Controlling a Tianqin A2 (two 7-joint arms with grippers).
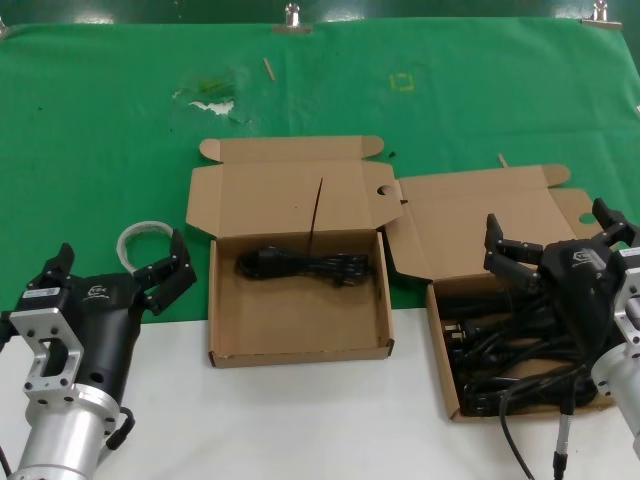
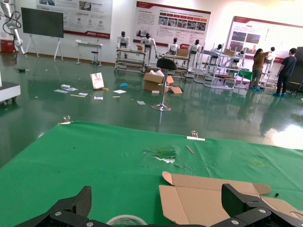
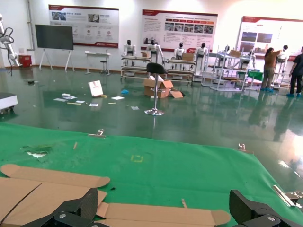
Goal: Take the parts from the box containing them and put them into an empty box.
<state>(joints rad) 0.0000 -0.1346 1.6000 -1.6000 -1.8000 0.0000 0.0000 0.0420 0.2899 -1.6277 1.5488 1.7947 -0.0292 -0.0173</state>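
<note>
Only the head view shows box contents: the spread-fingered right gripper point(image 1: 555, 240) hovers over the full box point(image 1: 441, 350) of cables point(image 1: 510, 355); the left gripper point(image 1: 120, 270), fingers apart, idles beside the other box point(image 1: 300, 350), holding one cable bundle point(image 1: 303, 266).

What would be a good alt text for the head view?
Two open cardboard boxes sit side by side: the middle box holds one black cable bundle, the right box many. The open right gripper hovers over it; the left gripper waits open.
</note>
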